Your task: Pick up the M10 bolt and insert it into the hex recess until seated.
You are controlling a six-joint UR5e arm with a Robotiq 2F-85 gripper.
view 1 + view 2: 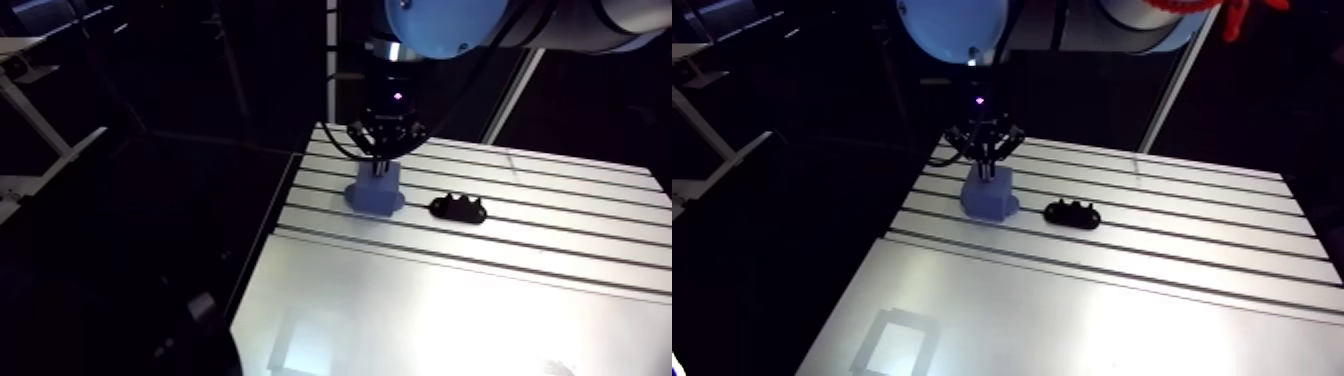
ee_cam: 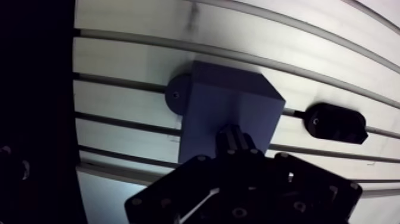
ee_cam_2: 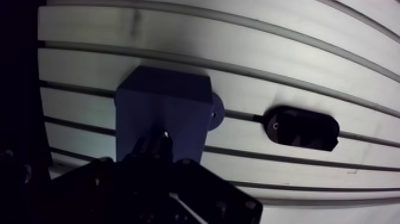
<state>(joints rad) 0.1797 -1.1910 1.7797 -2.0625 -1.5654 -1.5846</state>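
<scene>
A blue block (image 2: pixel 229 104) with a round foot stands on the slotted aluminium table (image 1: pixel 560 190), near its left edge. My gripper (image 1: pixel 381 168) hangs straight over the block, its fingers drawn together at the tip. In the wrist view a dark ribbed bolt (image 2: pixel 235 140) sticks out from between the fingers and its end rests against the block's top face. The hex recess itself is hidden under the bolt and gripper.
A black oblong fixture (image 1: pixel 458 208) lies on the table just right of the block, about a block's width away. The table's left edge (image 1: pixel 887 235) drops off close beside the block. A smooth plate (image 1: pixel 1072 320) covers the near part of the table.
</scene>
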